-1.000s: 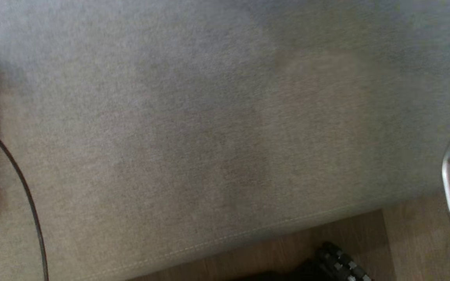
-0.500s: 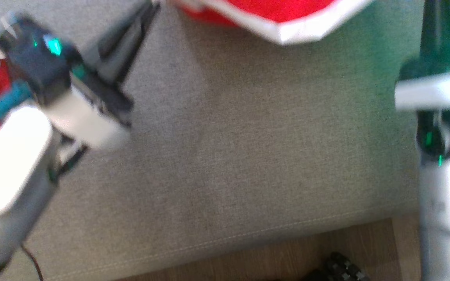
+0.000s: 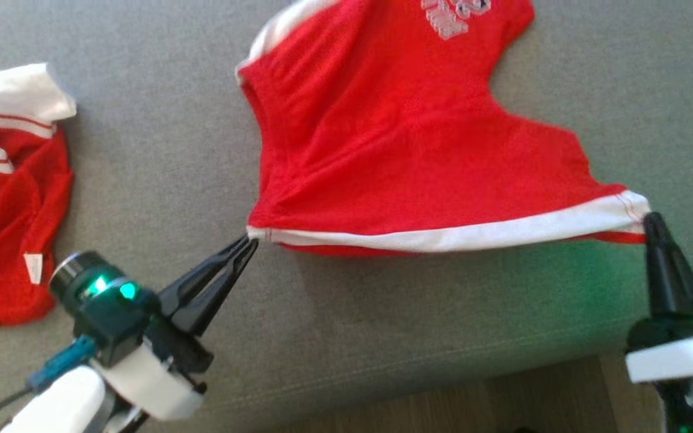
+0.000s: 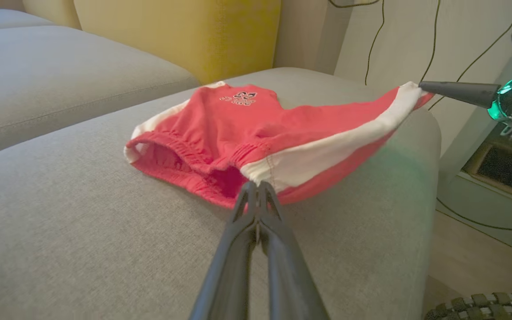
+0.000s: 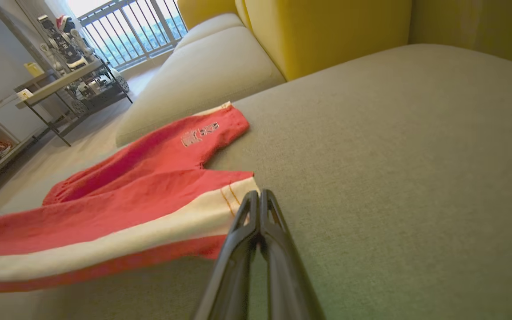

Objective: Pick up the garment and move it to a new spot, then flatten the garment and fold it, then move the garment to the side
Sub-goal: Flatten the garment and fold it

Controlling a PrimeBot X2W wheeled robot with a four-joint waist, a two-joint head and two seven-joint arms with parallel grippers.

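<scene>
- We hold the red shorts (image 3: pixel 406 150) stretched over the grey sofa cushion (image 3: pixel 382 325), roughly at its middle. The far part lies on the fabric and the near edge is lifted a little, casting a shadow below it.
- Our left gripper (image 3: pixel 250 242) is pressed together on the near corner at the waistband. Our right gripper (image 3: pixel 649 219) is pressed together on the far end of the white side stripe (image 3: pixel 473 233), at the leg hem.
- The stripe runs almost straight between the two grippers, so the near edge looks taut.
- We judge this to be the flattening step: the shorts seem to be at their spot, spread but not yet laid down.
- The next move likely calls for lowering both corners together onto the cushion without letting the stripe go slack, and only then letting go. If one side drops first, the cloth may bunch.
- The long axis of the shorts follows the stripe, across the cushion from our left to our right.
- The gathered waist opening faces our left; the legs point right, and the one with the pale logo (image 3: pixel 452 12) reaches away towards the sofa back.
- Another red and white garment (image 3: pixel 3 228) lies crumpled well apart on our left.
</scene>
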